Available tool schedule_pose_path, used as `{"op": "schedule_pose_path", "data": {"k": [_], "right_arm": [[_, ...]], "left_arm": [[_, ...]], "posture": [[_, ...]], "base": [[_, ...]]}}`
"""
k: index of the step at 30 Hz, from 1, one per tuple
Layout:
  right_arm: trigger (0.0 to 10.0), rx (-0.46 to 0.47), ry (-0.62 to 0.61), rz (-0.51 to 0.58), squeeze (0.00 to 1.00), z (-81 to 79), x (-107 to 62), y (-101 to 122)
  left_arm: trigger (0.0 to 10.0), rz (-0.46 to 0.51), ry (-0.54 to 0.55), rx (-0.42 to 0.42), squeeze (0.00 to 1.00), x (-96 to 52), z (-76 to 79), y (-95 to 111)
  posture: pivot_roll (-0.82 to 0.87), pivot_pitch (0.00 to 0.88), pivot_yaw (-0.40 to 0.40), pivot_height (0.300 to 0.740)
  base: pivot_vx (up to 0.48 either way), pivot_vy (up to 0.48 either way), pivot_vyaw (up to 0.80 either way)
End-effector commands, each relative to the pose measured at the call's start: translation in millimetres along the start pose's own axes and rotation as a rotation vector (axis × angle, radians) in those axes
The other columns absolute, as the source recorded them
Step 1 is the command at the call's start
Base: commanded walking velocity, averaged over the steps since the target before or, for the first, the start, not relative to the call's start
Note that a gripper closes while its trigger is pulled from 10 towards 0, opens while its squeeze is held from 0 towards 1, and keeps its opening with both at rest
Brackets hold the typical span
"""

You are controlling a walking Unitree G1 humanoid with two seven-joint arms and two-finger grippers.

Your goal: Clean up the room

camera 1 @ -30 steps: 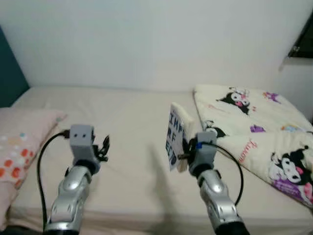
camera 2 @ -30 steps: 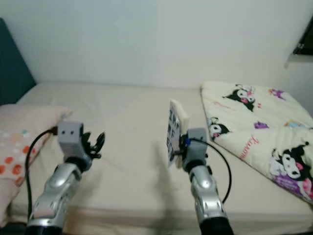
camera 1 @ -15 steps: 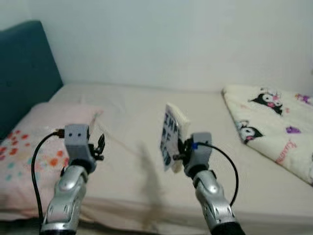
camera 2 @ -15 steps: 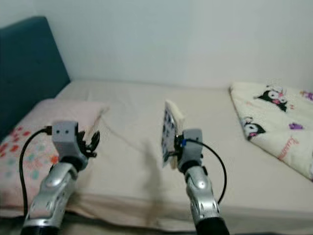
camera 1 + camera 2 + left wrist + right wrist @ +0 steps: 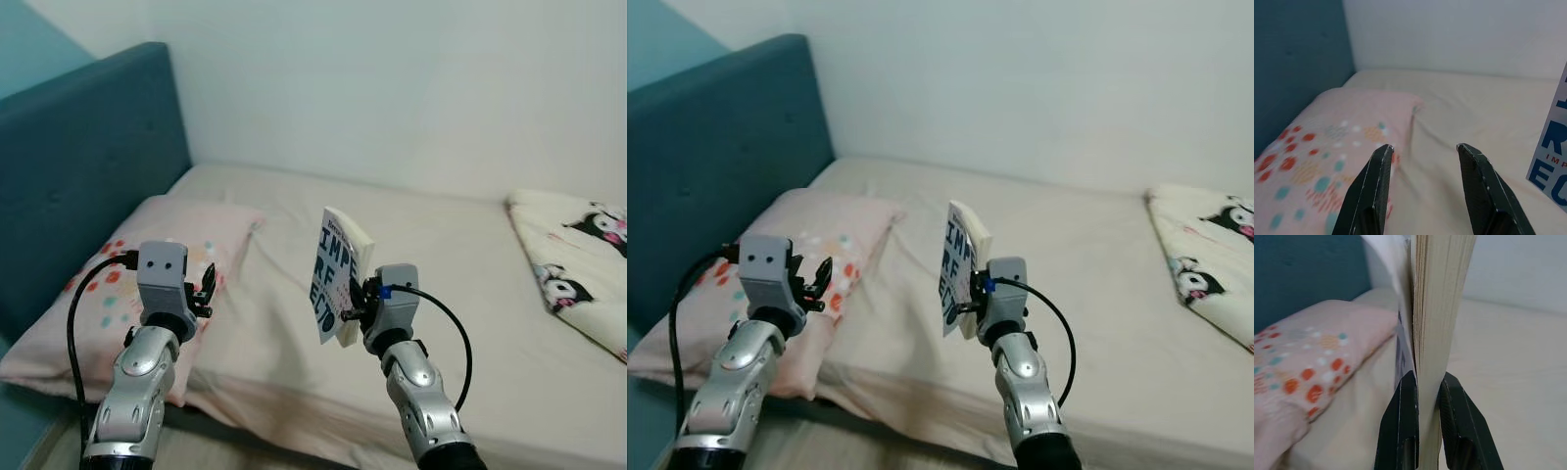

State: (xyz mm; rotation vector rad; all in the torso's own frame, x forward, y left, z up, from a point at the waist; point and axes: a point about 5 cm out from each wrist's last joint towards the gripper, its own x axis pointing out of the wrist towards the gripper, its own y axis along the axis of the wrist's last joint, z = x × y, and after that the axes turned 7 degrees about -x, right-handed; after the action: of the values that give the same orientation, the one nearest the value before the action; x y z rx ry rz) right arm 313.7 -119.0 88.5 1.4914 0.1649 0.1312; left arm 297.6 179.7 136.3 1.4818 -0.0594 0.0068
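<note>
**Book held upright over the bed, left claw empty**

Held upright in the right claw [image 5: 355, 305]: a paperback book [image 5: 336, 276], pinched by its upright open-page edge between the two black fingers [image 5: 1400, 426], cover facing toward the left claw, page block toward the wall side. Clamped tight, with cream page edges rising straight up out of the grip in the right wrist view.

Probably light and fairly stiff while closed, yet floppy at the cover; one leaf or the cover already peeling away from the block beside the finger. Likely to fan open or sag if tilted flat, so best kept vertical or laid down spine-first. A smooth cover, perhaps slippery under narrow pads. Safer hold judged to be nearer the spine and deeper across the block, not at a loose corner.

White cover with large dark blue block letters stacked in rows, a smaller line of red print lower down, thick cream pages.

Left claw [image 5: 206, 290] raised at about the same height, well apart from the book, fingers [image 5: 1376, 186] spread moderately, nothing between them. Beyond and below it, a pink pillow [image 5: 147, 264] with orange and teal dots, lying against a teal headboard [image 5: 88, 186]. Under both claws, a bed [image 5: 441, 255] with a beige sheet; far off beyond the right claw, a cartoon-print blanket [image 5: 578, 264].
</note>
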Motion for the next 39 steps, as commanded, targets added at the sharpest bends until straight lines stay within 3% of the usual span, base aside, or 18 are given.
{"op": "schedule_pose_path", "data": {"k": [1,16,23,36,39], "right_arm": [[10.0,0.012,-0.028,0.041,0.00,5.7,0.8,5],[10.0,0.038,-0.047,0.037,0.00,8.0,-0.6,3],[10.0,0.012,-0.026,0.035,0.00,7.0,0.2,5],[10.0,-0.053,0.114,-0.001,0.00,-6.2,-1.9,-1],[10.0,-0.050,0.143,-0.016,0.00,-9.1,-2.9,-3]], "left_arm": [[10.0,-0.016,-0.020,0.014,0.00,-0.4,3.2,-1],[10.0,-0.048,-0.045,-0.006,0.00,1.6,9.4,-4],[10.0,-0.023,0.008,-0.043,0.00,7.3,6.0,-2],[10.0,0.011,0.050,-0.084,0.00,10.5,4.0,2],[10.0,0.013,0.061,-0.086,0.00,10.3,3.0,1]], "posture": [[0.07,0.000,-0.021,0.740],[0.07,0.000,-0.014,0.740],[0.06,0.000,-0.015,0.740],[0.05,0.000,-0.022,0.740],[0.05,0.000,-0.028,0.740]], "base": [[0.000,-0.480,0.00],[0.000,-0.032,0.00],[0.000,0.000,0.00],[0.273,0.000,0.80],[0.370,0.000,0.00]]}}
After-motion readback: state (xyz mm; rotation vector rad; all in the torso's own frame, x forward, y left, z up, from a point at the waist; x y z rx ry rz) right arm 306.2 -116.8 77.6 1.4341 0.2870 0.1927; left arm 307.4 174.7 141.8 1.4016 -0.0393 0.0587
